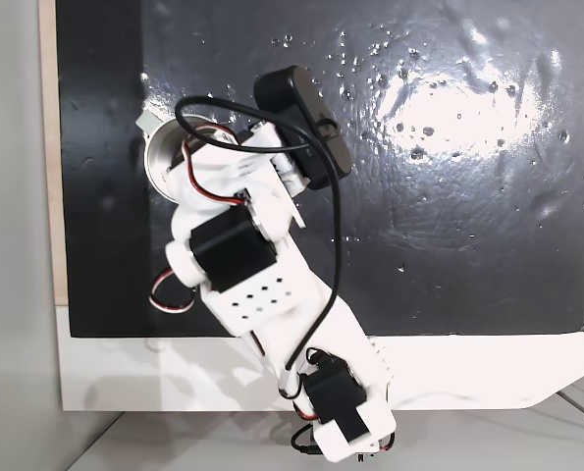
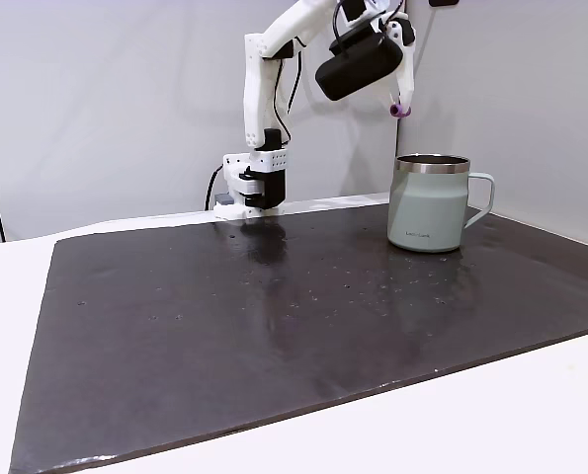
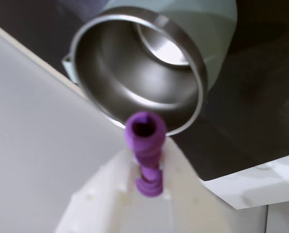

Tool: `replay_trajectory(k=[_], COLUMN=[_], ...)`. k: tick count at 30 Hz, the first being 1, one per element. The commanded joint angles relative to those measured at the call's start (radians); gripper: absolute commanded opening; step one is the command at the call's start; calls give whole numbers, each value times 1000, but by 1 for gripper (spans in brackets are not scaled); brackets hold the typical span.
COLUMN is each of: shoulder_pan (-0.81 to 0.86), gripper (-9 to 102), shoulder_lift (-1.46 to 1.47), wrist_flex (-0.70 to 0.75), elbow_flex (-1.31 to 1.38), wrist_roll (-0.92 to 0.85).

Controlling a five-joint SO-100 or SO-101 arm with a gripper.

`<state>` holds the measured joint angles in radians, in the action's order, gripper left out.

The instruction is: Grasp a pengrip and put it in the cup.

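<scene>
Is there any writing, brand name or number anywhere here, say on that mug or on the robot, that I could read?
Cup: a small dark mark low on its side in a fixed view, too small and blurred to read.
Arm, black mat, pengrip: no text that I can see.
So there is nothing legible.

Shiny metal cup [image 3: 134,73], ribbed rubbery pengrip [image 3: 145,145]

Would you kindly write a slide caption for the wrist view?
Gripper holds the purple pengrip above the open steel cup on the black mat.
</scene>
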<state>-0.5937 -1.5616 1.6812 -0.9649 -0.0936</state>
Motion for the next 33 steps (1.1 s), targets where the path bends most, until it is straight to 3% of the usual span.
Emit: replay_trajectory(k=[1,14,18,21,33], shoulder_pan=[-48,-80,-77,-72,-60], gripper=[0,2,29,40,42], shoulder_lift=[41,170,163,152,107], wrist_flex=[8,8,9,9,9], elbow_flex=[129,253,244,232,179], wrist_roll=[8,12,8,8,6])
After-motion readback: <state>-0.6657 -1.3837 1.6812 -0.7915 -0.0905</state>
